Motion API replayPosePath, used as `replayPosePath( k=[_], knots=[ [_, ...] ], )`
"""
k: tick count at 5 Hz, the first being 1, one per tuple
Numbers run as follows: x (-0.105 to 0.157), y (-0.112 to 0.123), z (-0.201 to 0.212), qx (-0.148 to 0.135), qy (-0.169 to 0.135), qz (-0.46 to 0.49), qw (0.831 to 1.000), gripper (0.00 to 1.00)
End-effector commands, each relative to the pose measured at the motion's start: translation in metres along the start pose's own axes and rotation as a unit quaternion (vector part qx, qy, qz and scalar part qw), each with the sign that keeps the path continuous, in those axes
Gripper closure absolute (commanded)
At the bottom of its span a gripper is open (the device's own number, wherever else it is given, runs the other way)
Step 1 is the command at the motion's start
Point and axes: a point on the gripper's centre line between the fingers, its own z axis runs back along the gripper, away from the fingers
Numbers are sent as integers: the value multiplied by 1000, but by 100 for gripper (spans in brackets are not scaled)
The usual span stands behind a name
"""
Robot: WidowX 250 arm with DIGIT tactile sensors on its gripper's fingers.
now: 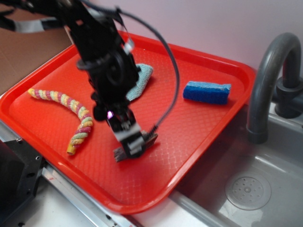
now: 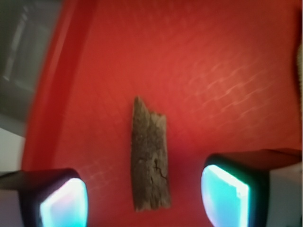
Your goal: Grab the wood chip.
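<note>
The wood chip (image 2: 150, 161) lies flat on the red tray (image 2: 213, 71), a rough brown-grey strip with a pointed far end. My gripper (image 2: 144, 198) is open and straddles it, one glowing pad on each side with red tray showing in both gaps. In the exterior view the gripper (image 1: 134, 147) is down at the tray's front middle, right over the wood chip (image 1: 120, 154), whose ends stick out past the fingers.
A striped twisted rope (image 1: 71, 113) lies on the left of the red tray (image 1: 203, 118). A teal cloth (image 1: 142, 80) and a blue sponge (image 1: 207, 91) lie at the back. A grey sink (image 1: 246, 189) with a faucet (image 1: 265, 85) is to the right.
</note>
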Motion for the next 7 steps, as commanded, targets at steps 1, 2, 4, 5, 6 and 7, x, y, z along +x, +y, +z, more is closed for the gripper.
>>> replayPosePath(
  k=[1, 2, 4, 5, 6, 7],
  knots=[
    [5, -17, -14, 14, 4, -23, 1000, 0],
    [9, -14, -29, 42, 30, -15, 999, 0],
    [6, -13, -30, 80, 36, 15, 996, 100],
    [4, -13, -31, 76, 36, 17, 996, 100],
    [7, -7, -4, 124, 18, 59, 990, 100],
    [18, 11, 50, 120, -21, 123, 985, 100]
  ],
)
